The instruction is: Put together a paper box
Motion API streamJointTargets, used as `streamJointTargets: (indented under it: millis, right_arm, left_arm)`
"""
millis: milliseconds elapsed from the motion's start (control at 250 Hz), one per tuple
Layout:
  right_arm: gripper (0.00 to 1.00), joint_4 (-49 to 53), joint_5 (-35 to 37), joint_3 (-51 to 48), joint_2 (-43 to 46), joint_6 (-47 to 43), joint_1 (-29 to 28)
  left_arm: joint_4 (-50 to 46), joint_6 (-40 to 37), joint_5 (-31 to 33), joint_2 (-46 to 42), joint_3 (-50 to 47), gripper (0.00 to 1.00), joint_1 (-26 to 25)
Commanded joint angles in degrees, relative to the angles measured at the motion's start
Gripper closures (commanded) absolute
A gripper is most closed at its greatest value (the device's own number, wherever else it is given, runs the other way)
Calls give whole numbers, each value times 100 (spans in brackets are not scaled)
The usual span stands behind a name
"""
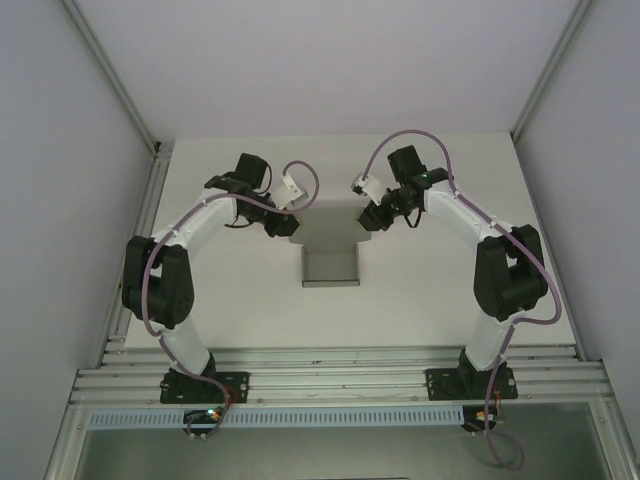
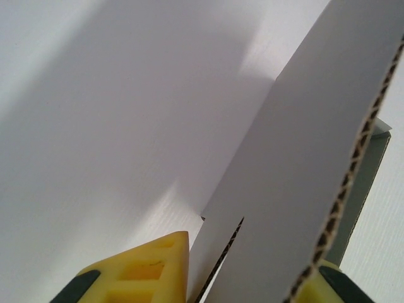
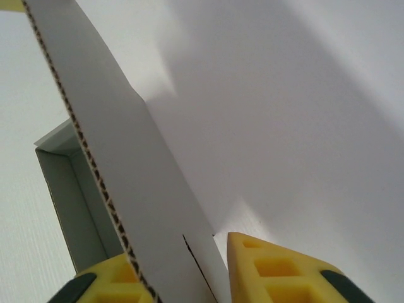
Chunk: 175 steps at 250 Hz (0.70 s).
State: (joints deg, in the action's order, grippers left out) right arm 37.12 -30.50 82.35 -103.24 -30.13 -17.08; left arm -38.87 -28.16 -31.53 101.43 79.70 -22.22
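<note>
The paper box [image 1: 330, 238] is grey card lying mid-table, with a low walled part [image 1: 330, 270] toward the near side. My left gripper [image 1: 291, 226] is at its left flap and my right gripper [image 1: 368, 214] at its right flap. In the left wrist view a raised corrugated flap [image 2: 297, 158] stands between the yellow fingers [image 2: 148, 268], and my left gripper [image 2: 252, 265] is closing on it. The right wrist view shows the opposite flap [image 3: 136, 183] upright between yellow fingers [image 3: 278, 271], with my right gripper [image 3: 177, 252] closing on it.
The white table [image 1: 430, 310] spreads around the box. Aluminium rails [image 1: 340, 362] carry the arm bases along the near edge. Enclosure walls with metal posts [image 1: 150, 150] stand left, right and behind.
</note>
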Motion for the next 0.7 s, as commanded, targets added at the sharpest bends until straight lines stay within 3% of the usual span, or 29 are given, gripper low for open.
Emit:
streamJointTargets:
  millis: [0, 108, 220, 375, 535, 695]
  right_arm:
    - [85, 318, -202, 154, -39, -66, 2]
    - [96, 340, -249, 155, -13, -23, -5]
    - [100, -21, 220, 36, 153, 485, -116]
    - [100, -660, 2302, -54, 463, 2485, -383]
    - [99, -1161, 3027, -83, 712, 3677, -572]
    - [99, -1823, 3653, -274, 704, 5402, -726]
  left_arm:
    - [-137, -92, -54, 16, 125, 82, -73]
    - [-58, 37, 107, -29, 101, 100, -133]
    - [344, 511, 738, -177, -26, 100, -371]
    - [822, 1770, 2140, -416, -62, 100, -795]
    - [664, 2750, 3385, -237, 279, 100, -1215]
    - [810, 4070, 3807, 125, 594, 100, -1278]
